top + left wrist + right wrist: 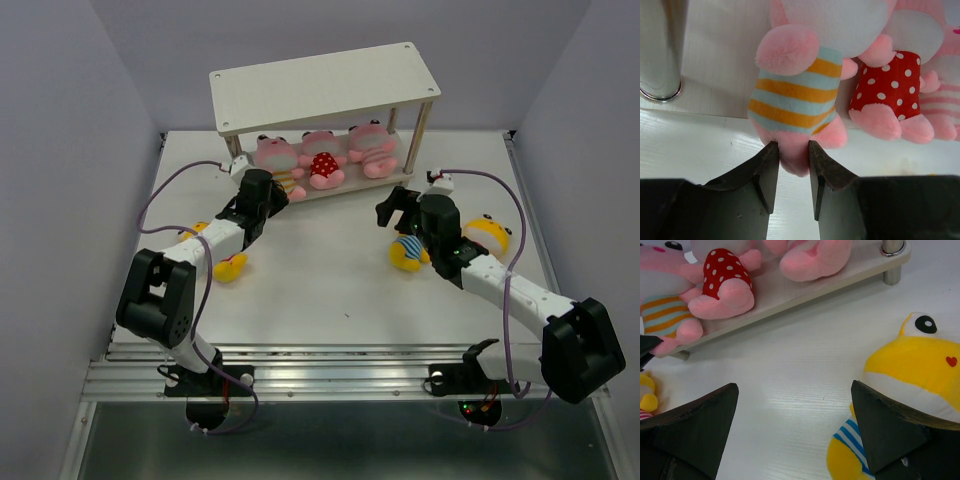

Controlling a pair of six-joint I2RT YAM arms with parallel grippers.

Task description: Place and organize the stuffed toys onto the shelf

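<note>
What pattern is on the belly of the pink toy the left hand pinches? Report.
Orange and pale-blue stripes on the pink toy; clearest in the left wrist view.

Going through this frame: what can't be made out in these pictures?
Top view: left yellow toy, mostly covered by the left arm; belly pattern hidden.
Top view: rightmost yellow toy, body hidden behind the right arm.
Left wrist view: striped pink toy and dotted pink toy, faces cut off by the top edge.
Right wrist view: third pink toy, head cut off by the top edge.
</note>
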